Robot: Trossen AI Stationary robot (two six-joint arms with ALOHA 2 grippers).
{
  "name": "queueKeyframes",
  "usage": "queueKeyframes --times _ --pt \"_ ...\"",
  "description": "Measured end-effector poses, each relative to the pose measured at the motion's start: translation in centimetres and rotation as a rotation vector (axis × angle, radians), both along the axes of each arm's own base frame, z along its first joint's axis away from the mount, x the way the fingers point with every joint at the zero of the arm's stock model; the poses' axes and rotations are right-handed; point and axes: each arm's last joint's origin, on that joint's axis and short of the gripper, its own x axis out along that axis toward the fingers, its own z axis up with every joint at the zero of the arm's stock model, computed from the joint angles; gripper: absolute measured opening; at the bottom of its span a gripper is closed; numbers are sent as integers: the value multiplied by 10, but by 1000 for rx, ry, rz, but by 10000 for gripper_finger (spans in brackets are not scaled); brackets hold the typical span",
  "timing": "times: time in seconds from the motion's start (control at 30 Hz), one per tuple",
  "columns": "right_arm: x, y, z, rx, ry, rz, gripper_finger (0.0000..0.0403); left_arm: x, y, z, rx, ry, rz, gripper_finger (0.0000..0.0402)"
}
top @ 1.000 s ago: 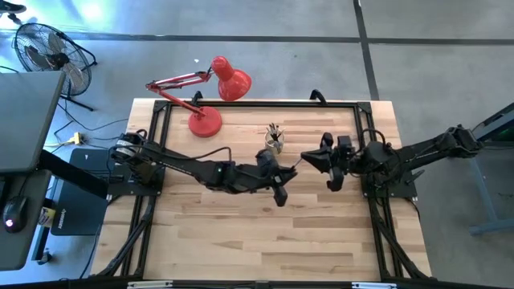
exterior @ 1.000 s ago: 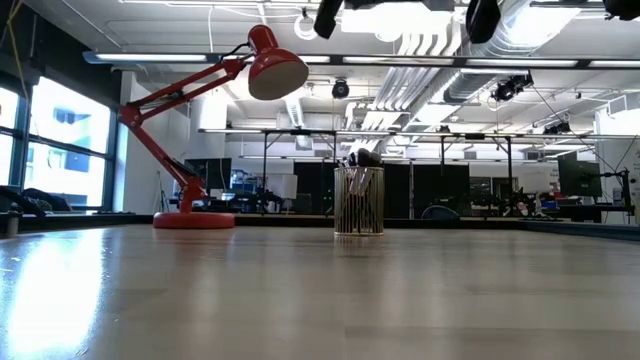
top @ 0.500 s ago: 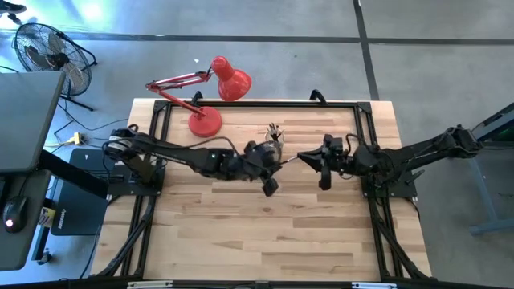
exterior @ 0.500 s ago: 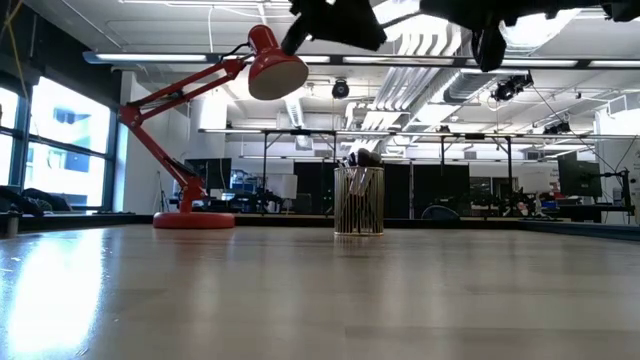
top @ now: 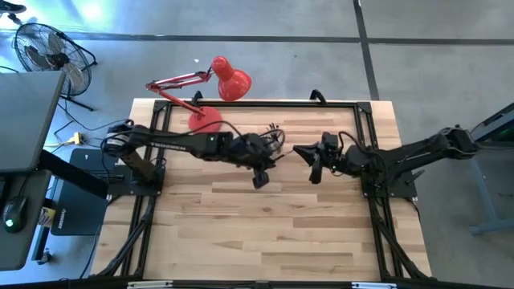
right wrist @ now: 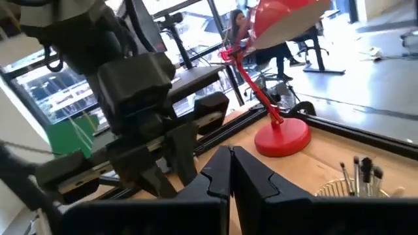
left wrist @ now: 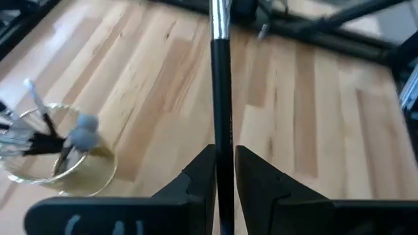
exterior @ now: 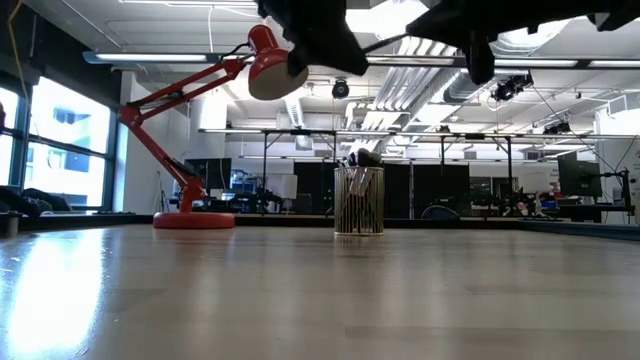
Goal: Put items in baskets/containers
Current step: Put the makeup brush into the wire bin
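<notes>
A thin black brush with a silver ferrule sticks out ahead of my left gripper, which is shut on it above the table's middle. Just beside and below it stands the small gold wire cup, holding several brushes upright, on the table's far half. In the low view the cup stands on its base with both arms overhead. My right gripper is shut on the brush's far end, hanging to the right of the left one. My left gripper pinches the brush's black handle between its two fingers. The brush runs along the fingers and reaches far out past their tips, ferrule end forward toward the table's right side. It is lifted clear of the table, slanting slightly upward to my right gripper.
A red desk lamp stands on its round base at the far left of the table, its head reaching over the far edge. The black frame rails run along the table's edges. Bare wood fills the near half.
My left gripper has carried the brush toward the table's far edge and the cup, turning and tipping as it went; the brush stays in its hold. My right gripper has drifted a little toward the table's left and stayed shut.
</notes>
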Motion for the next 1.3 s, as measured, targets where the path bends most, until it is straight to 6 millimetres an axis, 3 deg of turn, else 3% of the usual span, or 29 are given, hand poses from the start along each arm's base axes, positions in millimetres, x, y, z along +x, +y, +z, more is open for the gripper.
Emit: queueKeyframes --times 0.13,0.3,0.47,0.6,0.8,0.93,1.1,1.3 --pt "8 -4 -10 45 29 -32 0 -3 15 -4 45 59 -15 53" --pt "14 -9 -17 88 41 -62 0 -22 30 12 102 89 -22 53" --pt "19 -14 -18 92 36 -118 0 -43 38 -1 112 149 -15 53" --pt "30 -19 -6 61 130 -183 0 -74 42 -12 96 141 -1 53" --pt "61 -32 32 -31 425 -257 0 -115 45 -40 12 81 72 53" --pt "87 -48 46 -66 634 -280 0 -138 42 -55 -20 83 111 53" --pt "124 -70 49 -118 822 -265 0 -156 39 -65 -46 86 142 53" --pt "156 -100 41 -105 1010 -269 0 -167 37 -70 -58 92 152 53"
